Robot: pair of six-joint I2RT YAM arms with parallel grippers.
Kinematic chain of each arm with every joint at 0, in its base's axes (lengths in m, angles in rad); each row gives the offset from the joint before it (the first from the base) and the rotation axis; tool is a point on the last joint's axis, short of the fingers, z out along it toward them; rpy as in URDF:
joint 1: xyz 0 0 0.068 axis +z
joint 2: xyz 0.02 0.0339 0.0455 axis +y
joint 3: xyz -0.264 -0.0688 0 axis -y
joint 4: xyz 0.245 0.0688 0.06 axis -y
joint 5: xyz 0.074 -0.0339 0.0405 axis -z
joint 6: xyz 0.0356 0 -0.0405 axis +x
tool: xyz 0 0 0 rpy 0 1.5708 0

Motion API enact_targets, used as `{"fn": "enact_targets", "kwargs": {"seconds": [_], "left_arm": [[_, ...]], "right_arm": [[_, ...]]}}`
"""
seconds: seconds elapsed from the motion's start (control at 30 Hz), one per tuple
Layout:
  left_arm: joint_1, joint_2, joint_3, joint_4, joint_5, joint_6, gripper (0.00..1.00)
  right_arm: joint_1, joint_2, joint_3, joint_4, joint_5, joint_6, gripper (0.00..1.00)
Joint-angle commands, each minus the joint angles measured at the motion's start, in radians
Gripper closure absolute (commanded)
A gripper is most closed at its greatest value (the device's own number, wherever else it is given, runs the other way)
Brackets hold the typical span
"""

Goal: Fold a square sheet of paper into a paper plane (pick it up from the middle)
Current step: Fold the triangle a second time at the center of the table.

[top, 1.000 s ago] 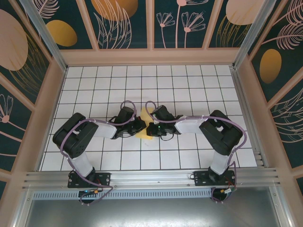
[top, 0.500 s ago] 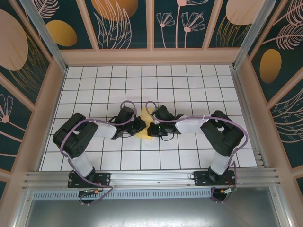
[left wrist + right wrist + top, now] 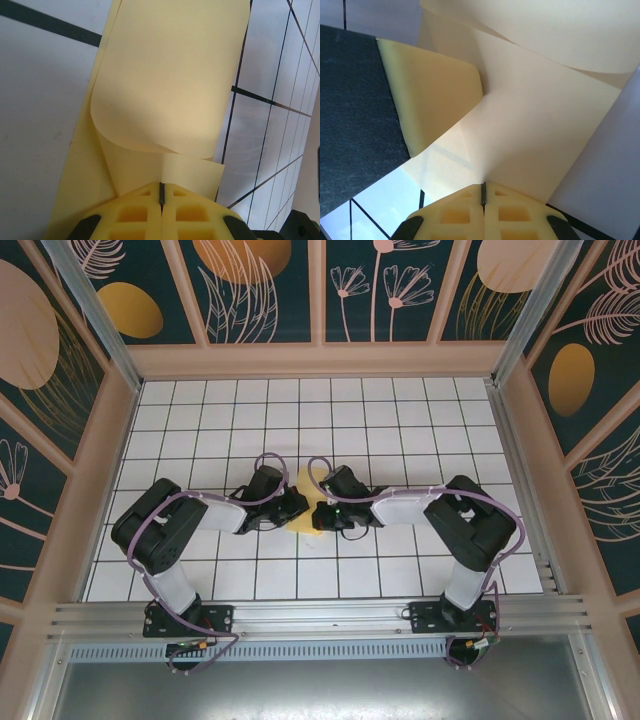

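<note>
Got the left tool (image 3: 161, 192) pinched tight on one edge of the square sheet of paper (image 3: 170, 75), and the right tool (image 3: 483, 192) clamped just as tight on the other side. Sitting in the middle of the desk (image 3: 420, 430) between the two, part curled over, one flap creased.

Could easily tear if tugged apart, thin stuff. Might also spring that loose curl back open instead of pressing flat. Worth watching for a crooked crease too. Probably risky letting go of either pinch early.
</note>
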Motion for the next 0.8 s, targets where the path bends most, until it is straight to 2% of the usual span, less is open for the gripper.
{"fn": "enact_targets", "kwargs": {"seconds": [0.0, 0.3, 0.77], "left_arm": [[0.004, 0.042, -0.028, -0.071, -0.027, 0.009, 1.00], [0.005, 0.041, -0.029, -0.068, -0.026, 0.010, 1.00], [0.005, 0.044, -0.029, -0.068, -0.025, 0.011, 1.00]], "right_arm": [[0.010, -0.023, -0.018, -0.065, -0.045, 0.010, 1.00], [0.000, -0.077, 0.051, -0.054, -0.097, 0.048, 1.00], [-0.017, 0.041, 0.013, -0.096, -0.091, 0.141, 1.00]]}}
